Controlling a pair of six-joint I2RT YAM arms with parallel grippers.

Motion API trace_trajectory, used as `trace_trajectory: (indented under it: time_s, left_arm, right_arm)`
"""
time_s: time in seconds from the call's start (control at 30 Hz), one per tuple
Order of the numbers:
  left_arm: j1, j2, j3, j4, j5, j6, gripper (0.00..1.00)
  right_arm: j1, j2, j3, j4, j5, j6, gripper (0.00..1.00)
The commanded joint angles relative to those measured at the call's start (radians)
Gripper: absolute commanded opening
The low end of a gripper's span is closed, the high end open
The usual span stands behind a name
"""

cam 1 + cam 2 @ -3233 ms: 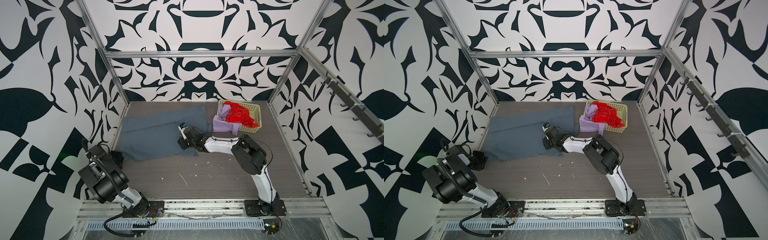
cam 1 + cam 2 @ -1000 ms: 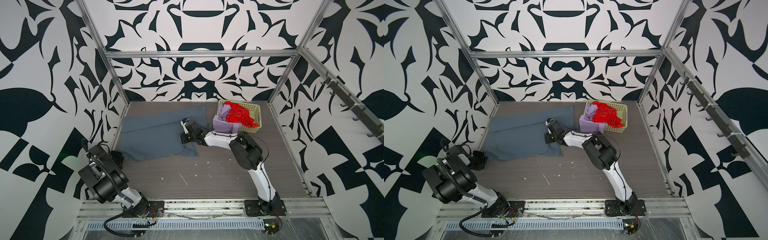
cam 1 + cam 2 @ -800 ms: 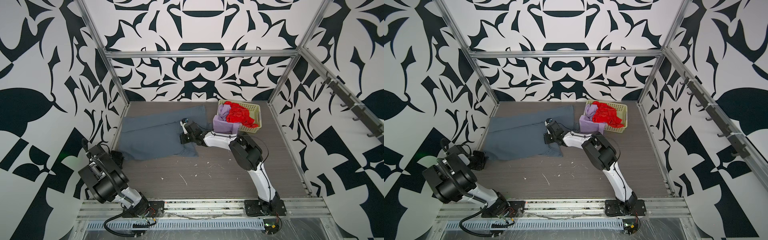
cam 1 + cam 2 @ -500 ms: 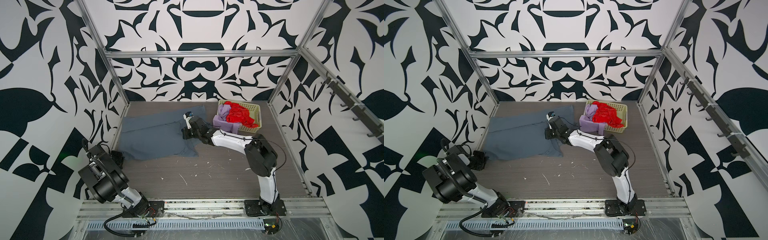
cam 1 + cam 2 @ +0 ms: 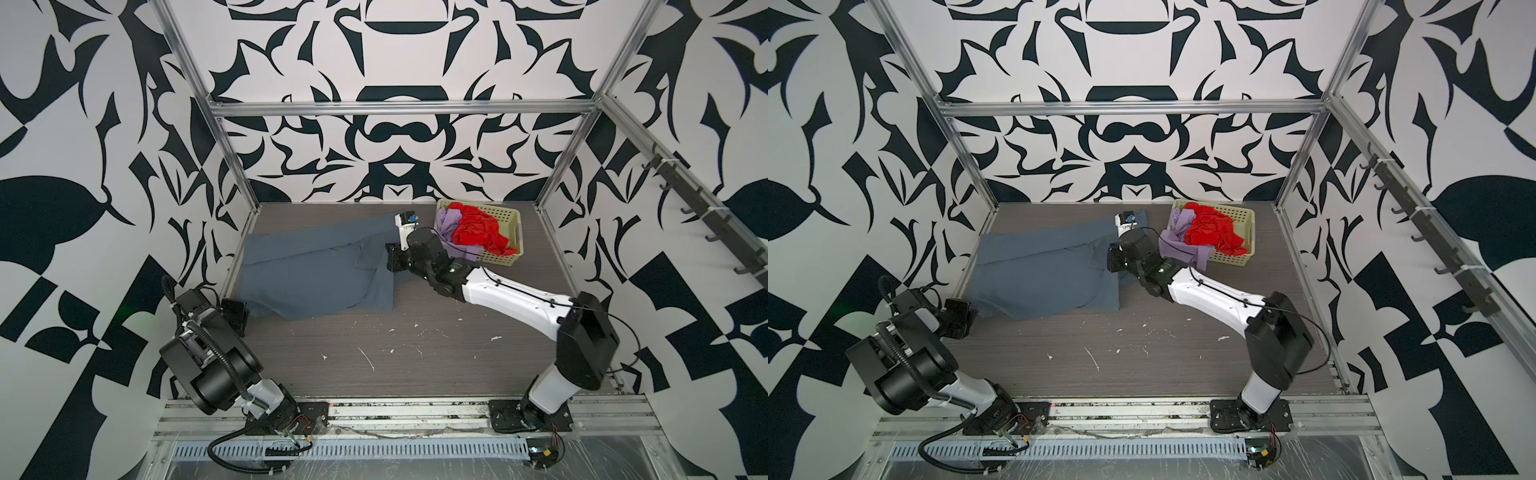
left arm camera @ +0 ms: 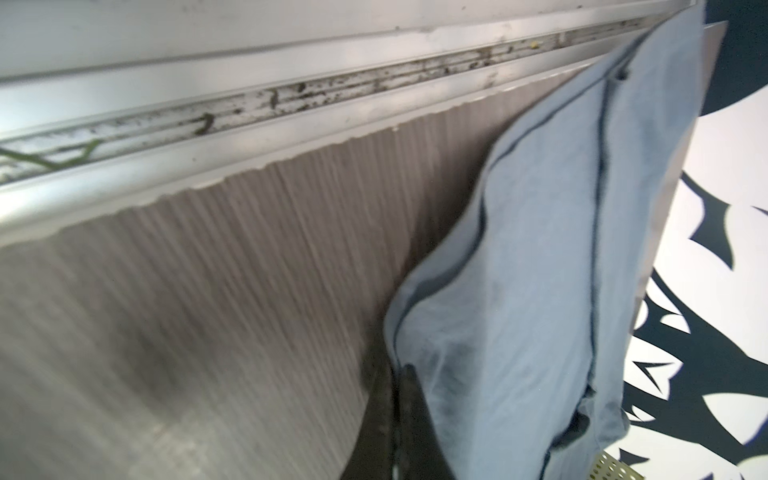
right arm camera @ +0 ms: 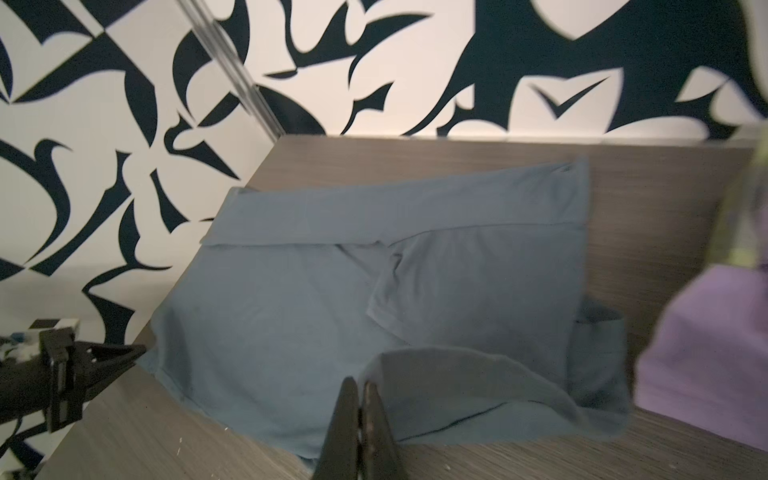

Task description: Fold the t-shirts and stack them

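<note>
3 t-shirts show in both top views: the slate blue-grey shirt (image 5: 316, 278) lies spread on the table (image 5: 415, 353) left of centre, while the red shirt (image 5: 478, 228) and the lilac shirt (image 5: 446, 220) sit bunched in the cream basket (image 5: 509, 216) at the table's upper right. The right gripper (image 5: 391, 264) is pinched together on the slate blue-grey shirt's right edge, lifting a fold. The left gripper (image 5: 236, 311) is clamped on its lower left corner.
</note>
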Motion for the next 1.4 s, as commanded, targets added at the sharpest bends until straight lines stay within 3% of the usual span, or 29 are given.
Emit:
trace_trajectory:
  time_s: [0.0,0.3,0.67,1.03,1.37]
  left_arm:
    - [0.002,-0.049,0.01,-0.044,0.011,-0.016,0.0]
    - [0.001,-0.09,0.089,-0.085,0.004,-0.031,0.0]
    - [0.0,0.119,0.292,-0.035,0.055,-0.085,0.0]
    - [-0.027,0.255,0.395,0.047,0.047,-0.128,0.0]
    - [-0.069,0.335,0.427,0.136,-0.023,-0.176,0.0]
  right_arm:
    - [-0.021,-0.115,-0.044,0.005,0.139,-0.009,0.0]
    - [-0.102,-0.124,-0.015,-0.007,0.116,-0.034,0.0]
    - [-0.221,0.165,0.264,-0.033,-0.023,-0.025,0.0]
    - [-0.298,0.417,0.511,-0.092,-0.055,0.02,0.0]
    - [-0.333,0.547,0.643,-0.11,-0.045,0.046,0.0]
